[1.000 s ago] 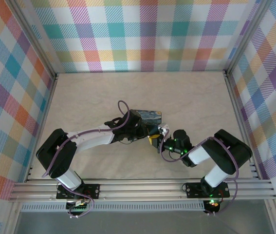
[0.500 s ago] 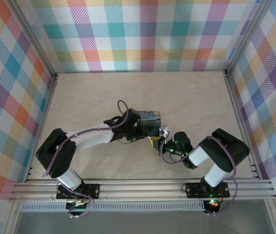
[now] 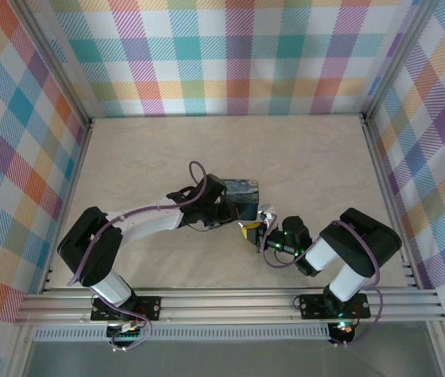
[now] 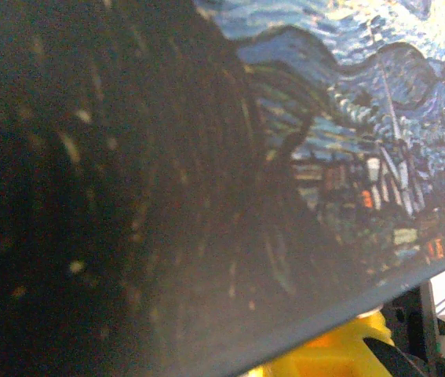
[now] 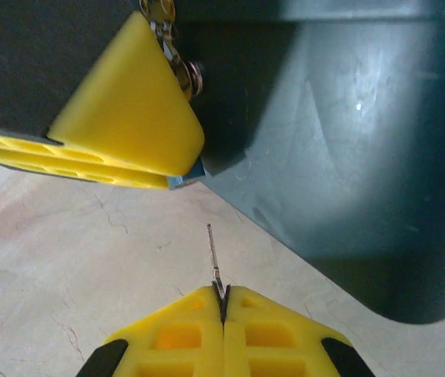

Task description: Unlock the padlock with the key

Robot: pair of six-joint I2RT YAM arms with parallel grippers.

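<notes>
My right gripper is shut on the key. Its thin pale blade sticks out past the yellow fingertips, just over the tabletop. A short way beyond the blade's tip are my left gripper's yellow fingers, closed on the padlock. A small blue corner of the padlock pokes out at their tip, with a bit of metal above it. Key and padlock are apart. From above, my left gripper and right gripper meet beside the box. A yellow finger shows under the box's edge.
The dark-blue starry-night box stands right behind both grippers; its plain dark side is close on the right of the key and its painted face is close to the left wrist camera. Plaid walls ring the marbled table.
The box has barely moved. My right gripper has edged a little away from the left fingers. Both grips are unchanged.
</notes>
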